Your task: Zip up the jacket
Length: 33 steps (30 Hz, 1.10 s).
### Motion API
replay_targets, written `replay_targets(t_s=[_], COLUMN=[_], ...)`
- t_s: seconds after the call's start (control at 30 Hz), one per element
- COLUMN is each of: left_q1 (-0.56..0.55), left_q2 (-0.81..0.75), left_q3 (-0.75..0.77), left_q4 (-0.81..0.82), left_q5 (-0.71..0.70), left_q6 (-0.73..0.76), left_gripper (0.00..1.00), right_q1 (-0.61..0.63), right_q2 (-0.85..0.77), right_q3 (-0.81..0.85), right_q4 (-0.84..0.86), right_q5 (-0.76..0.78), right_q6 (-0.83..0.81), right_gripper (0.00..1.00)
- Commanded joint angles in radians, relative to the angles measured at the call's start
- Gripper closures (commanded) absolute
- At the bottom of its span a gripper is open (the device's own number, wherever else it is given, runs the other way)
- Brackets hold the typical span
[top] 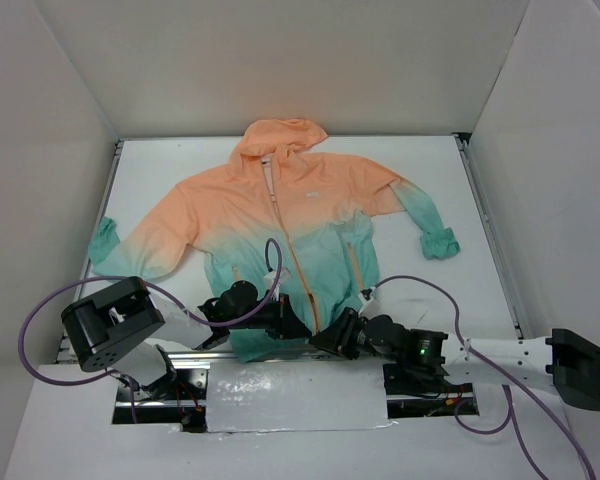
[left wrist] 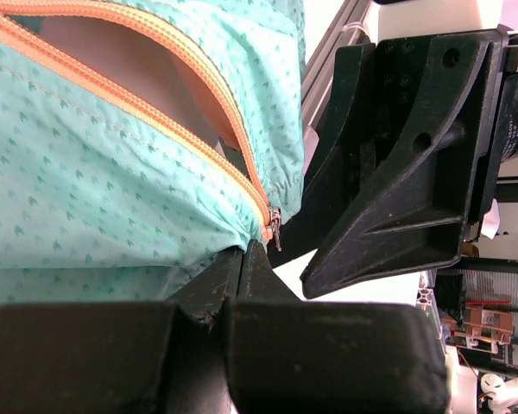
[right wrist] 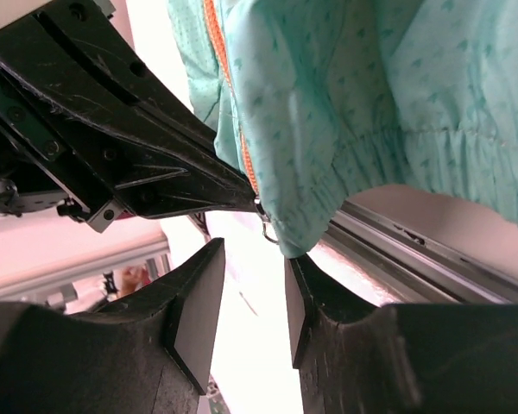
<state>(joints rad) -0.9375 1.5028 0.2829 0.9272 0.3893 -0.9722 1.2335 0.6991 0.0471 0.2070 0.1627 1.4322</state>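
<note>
A white table boxed in by plain white walls, seen from above, with two black robot arms at its near edge.

The jacket lies flat on its back in the middle of the table. Its hood points to the far wall, its sleeves are spread to either side, and its hem hangs just over the near edge, where both arms can reach it.

The left gripper has its fingers pressed together at the bottom corner of the hem, right beside the zipper. It appears to pinch the fabric there, probably to anchor the hem so the zipper has something to pull against.

The right gripper faces it from the other side with its fingers spread. The small metal zipper pull dangles just above the gap, not gripped yet. The gripper looks lined up to close on it.

The jacket is thin and slightly crinkled, peach-orange at the hood and shoulders and fading to teal at the hem and cuffs. The teal cloth carries a tiny darker pattern. The zipper is orange, and near the hem its two rows of teeth part, showing the lining. The slider sits at the very bottom.
</note>
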Motion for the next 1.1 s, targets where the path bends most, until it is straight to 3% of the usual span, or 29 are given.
replay_targets(t_s=[0.0,0.57,0.63,0.77,0.83,1.07], left_q1=[-0.003,-0.001,-0.001,-0.001,-0.003,-0.003], left_q2=[-0.015,-0.006,-0.003,-0.001,-0.001,-0.006], left_q3=[0.016,0.018,0.018,0.021,0.022,0.019], left_q4=[0.056,0.059,0.062,0.064,0.064,0.067], left_q5=[0.014,0.016,0.016,0.019,0.019,0.025], left_q6=[0.007,0.007,0.004,0.004,0.004,0.001], left_gripper=[1.00,1.00,1.00,1.00,1.00,1.00], right_q1=[0.032,0.107,0.109,0.129,0.133,0.141], right_q2=[-0.018,-0.032,-0.030,-0.009,-0.003,-0.010], right_q3=[-0.021,-0.013,-0.013,-0.004,-0.006,-0.023], right_q4=[-0.023,-0.098,-0.095,-0.093,-0.092,-0.067], right_q5=[0.101,0.204,0.201,0.212,0.219,0.248], right_q6=[0.060,0.139,0.142,0.146,0.154,0.162], right_gripper=[0.59,0.69,0.67,0.52,0.50,0.52])
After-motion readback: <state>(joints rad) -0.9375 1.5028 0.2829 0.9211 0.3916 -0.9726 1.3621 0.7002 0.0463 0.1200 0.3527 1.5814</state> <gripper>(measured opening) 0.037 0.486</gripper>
